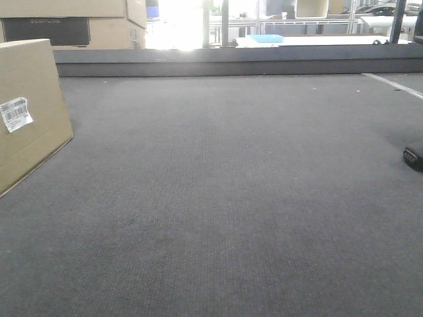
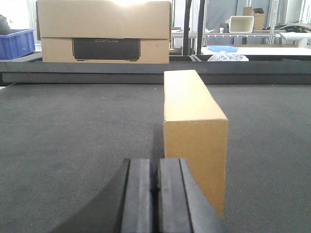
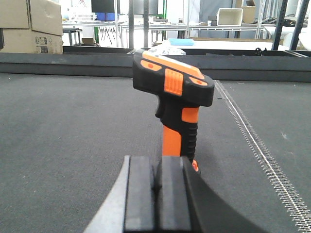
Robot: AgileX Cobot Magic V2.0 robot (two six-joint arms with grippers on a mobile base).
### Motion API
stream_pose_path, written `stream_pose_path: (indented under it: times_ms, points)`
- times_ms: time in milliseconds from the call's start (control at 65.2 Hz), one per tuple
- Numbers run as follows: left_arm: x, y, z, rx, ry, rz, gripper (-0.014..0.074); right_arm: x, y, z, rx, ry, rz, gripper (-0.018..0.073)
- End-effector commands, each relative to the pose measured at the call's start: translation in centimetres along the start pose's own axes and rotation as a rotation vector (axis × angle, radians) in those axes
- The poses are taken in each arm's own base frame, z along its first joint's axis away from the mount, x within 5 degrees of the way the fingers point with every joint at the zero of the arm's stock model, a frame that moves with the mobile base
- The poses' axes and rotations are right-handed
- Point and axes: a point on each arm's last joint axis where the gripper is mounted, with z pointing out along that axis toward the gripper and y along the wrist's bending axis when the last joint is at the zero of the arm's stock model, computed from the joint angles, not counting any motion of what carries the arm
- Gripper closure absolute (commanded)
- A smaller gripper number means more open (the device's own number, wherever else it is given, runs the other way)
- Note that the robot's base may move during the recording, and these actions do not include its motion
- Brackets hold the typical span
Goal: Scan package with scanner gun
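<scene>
In the left wrist view, a big box is standing at 11 o'clock. Its dark panel is carrying the brand ECOFLOW in pale capitals near the panel's top edge. In the front view the same panel, at 10 o'clock, is showing only a faint word, too dim for reading. The package at 9 o'clock there is wearing a white label with a barcode at its 9 o'clock edge, and the small print is coming out too fine for reading. In the right wrist view, boxes at 10 o'clock are bearing small printed stickers, which are blurring past reading.
</scene>
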Motion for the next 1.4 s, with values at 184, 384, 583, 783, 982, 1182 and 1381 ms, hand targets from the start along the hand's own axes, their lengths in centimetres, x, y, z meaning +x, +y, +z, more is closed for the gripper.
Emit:
stream_pose_path:
  times_ms: [184,384,583,783,982,1182,1381]
  points:
    - [-0.7,0.1,-0.1,-0.003,-0.076,-0.076,0.0708,-0.2,0.0,0.0,0.005,-0.024,-0.003,0.0721]
    - [-4.7,-0.1,-0.5,0.035,0.050,-0.108,0.0708,-0.2,0.0,0.0,0.005,-0.024,-0.003,0.0721]
    - [-10.4,-0.1,1.4,0.049,0.145,-0.099,0.0708,-0.2,0.0,0.0,0.005,-0.024,-0.003,0.0721]
    - [-14.6,-0.1,5.7,0.075,0.307,-0.071,0.0708,-0.2,0.0,0.0,0.005,-0.024,-0.003,0.0721]
    - [-16.2,0.0,10.1,0.063,0.378,-0.026,0.0708,-0.2,0.0,0.0,0.005,-0.024,-0.003,0.0721]
    - [-16.2,-0.3,15.1,0.097,0.633,0.012,0.0706,-0.2,0.0,0.0,0.005,-0.024,-0.003,0.0721]
    - [-16.1,-0.4,18.6,0.106,0.732,0.011,0.0412,-0.2,0.0,0.0,0.005,-0.024,-0.003,0.0721]
